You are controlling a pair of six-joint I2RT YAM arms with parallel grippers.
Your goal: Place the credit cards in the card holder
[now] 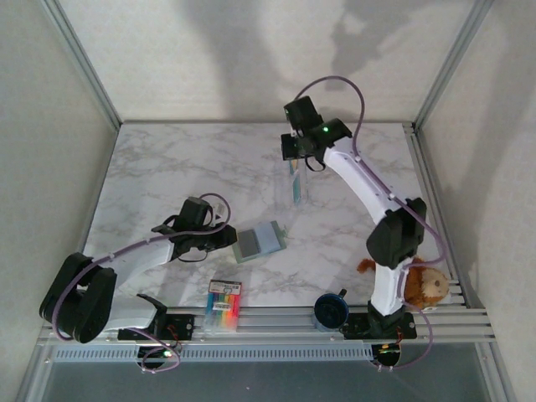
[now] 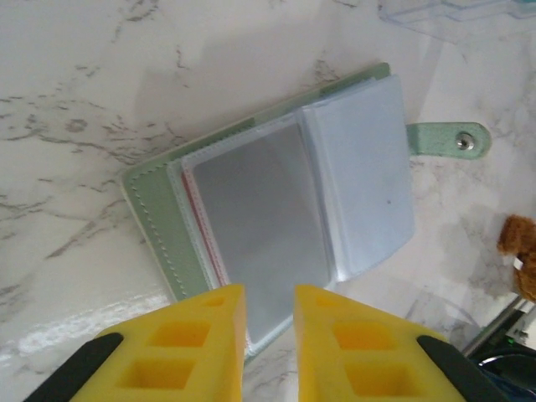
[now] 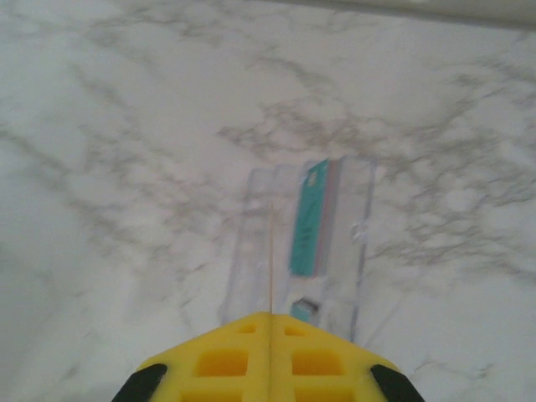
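The card holder [image 1: 260,241] lies open on the marble table, grey-green with clear sleeves and a pale blue panel [image 2: 364,184]. A thin red edge [image 2: 205,224] shows inside one sleeve. My left gripper [image 2: 270,322] hovers at the holder's left edge, its yellow fingers narrowly apart with nothing pinched between them. My right gripper [image 3: 270,322] is shut on a tan-gold credit card [image 3: 270,260], seen edge-on as a thin line. Just beyond it, a teal credit card [image 3: 311,219] stands in a clear plastic stand [image 3: 251,251]. In the top view the right gripper [image 1: 294,159] is over that stand [image 1: 295,182].
A pack of multicoloured markers [image 1: 224,303] lies at the near edge. A blue mug [image 1: 331,310] and a plush toy [image 1: 423,285] sit by the right arm's base. The holder's snap strap [image 2: 444,140] sticks out to the right.
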